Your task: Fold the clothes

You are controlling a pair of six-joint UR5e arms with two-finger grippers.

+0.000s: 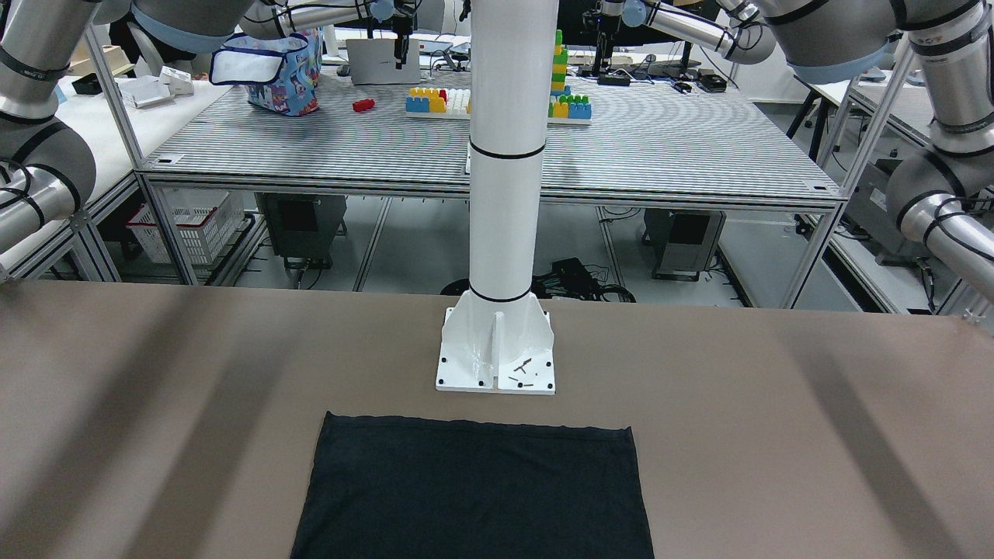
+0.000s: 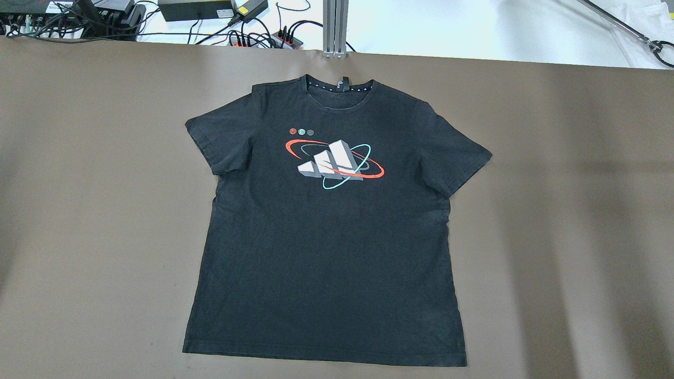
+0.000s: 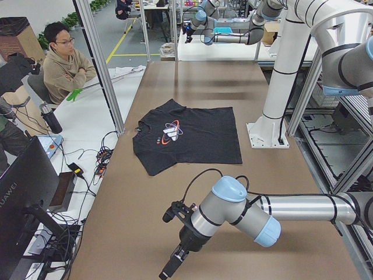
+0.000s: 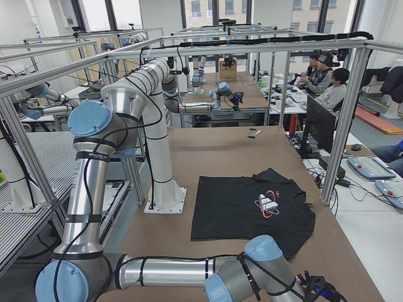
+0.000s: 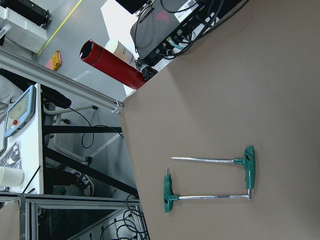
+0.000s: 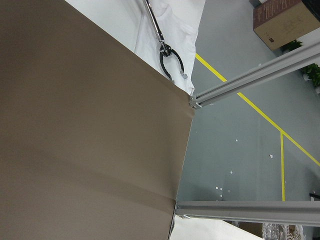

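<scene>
Left gripper first: it hangs over the left end of the table, seen only from the side, so we cannot tell how its fingers stand. It's the same for the right gripper at the right end. Both are well apart from the shirt. The black shirt lies flat mid-table, print up, hem just beside the pole base, collar toward the far edge. Two green keys lie near a table edge.

Black T-shirt printed white, red and teal, brown table, white pole
</scene>
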